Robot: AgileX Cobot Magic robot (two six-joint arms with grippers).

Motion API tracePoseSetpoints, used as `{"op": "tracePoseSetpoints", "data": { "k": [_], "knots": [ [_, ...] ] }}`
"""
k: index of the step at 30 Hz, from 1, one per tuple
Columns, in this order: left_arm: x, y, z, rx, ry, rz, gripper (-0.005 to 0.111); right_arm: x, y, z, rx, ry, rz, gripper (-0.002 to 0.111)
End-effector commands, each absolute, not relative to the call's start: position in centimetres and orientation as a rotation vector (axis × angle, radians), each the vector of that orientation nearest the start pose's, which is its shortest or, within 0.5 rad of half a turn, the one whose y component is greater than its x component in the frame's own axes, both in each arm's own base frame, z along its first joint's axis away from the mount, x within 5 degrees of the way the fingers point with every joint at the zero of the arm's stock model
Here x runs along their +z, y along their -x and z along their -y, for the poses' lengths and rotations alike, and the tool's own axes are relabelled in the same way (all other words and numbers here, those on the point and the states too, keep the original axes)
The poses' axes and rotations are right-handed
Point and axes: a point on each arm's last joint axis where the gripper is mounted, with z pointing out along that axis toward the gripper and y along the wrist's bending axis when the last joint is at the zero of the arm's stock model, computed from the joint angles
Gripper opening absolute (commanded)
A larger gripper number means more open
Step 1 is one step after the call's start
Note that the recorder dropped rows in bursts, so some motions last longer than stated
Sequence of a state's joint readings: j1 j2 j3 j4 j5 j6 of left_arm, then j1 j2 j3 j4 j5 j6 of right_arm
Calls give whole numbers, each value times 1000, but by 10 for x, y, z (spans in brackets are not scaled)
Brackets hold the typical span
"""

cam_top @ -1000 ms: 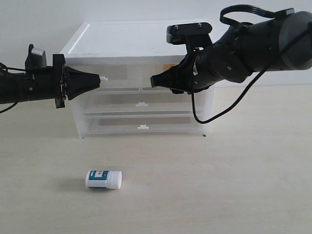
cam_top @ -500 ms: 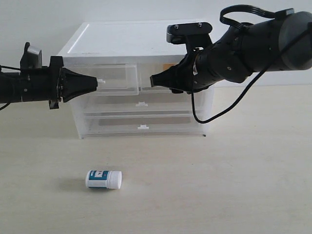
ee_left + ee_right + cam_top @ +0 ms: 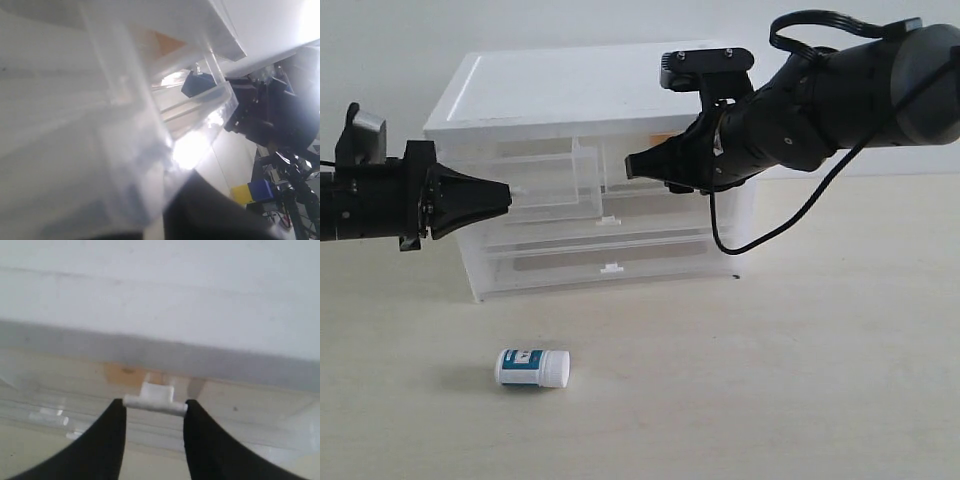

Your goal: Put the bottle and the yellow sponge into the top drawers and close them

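Translucent plastic is seen standing out of the white-topped drawer unit (image 3: 570, 90). The left top drawer (image 3: 545, 180) is drawn partly out toward 7 o'clock in the exterior view. The left gripper (image 3: 506, 197) is set against its front with the jaws brought together to a point, apparently clamped on the handle, which just shows beyond the fingertips. The right gripper (image 3: 630, 165) is closed on the white clip handle (image 3: 155, 399) of the right top drawer (image 3: 250, 405), one finger touching each end of it, and that drawer looks shut or nearly so. An orange-yellow patch, taken to be the yellow sponge (image 3: 124, 372), is made out through that drawer's front, just beyond the handle. The bottle (image 3: 532, 367) is found lying on its side on the table (image 3: 800, 380), at about 7 o'clock of the unit and well apart from both grippers. The step in hand is judged to be the opening of the left drawer for the bottle. Next, the handle must be released and the bottle grasped across its body and carried over the open drawer.
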State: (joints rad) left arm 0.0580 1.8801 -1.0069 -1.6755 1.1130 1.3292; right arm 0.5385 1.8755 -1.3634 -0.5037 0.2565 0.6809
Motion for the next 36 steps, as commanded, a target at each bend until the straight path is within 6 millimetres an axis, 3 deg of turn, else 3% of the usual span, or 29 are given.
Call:
{"op": "tracePoseSetpoints", "data": {
  "k": [1, 8, 15, 29, 36],
  "knots": [
    [213, -332, 65, -1506, -215, -2013, 4, 251, -380, -211, 292, 334, -2142, 34],
    [211, -330, 65, -1512, -204, -2017, 4, 254, -376, -221, 391, 290, -2124, 34],
    [213, -332, 65, -1508, -208, -2009, 4, 249, -356, -245, 343, 420, -2169, 34],
    [220, -337, 65, -1482, -257, -1989, 4, 267, -342, -232, 204, 464, -2238, 34],
    [223, -339, 65, -1473, -279, -1991, 4, 284, -332, -231, 271, 481, -2234, 34]
  ]
}}
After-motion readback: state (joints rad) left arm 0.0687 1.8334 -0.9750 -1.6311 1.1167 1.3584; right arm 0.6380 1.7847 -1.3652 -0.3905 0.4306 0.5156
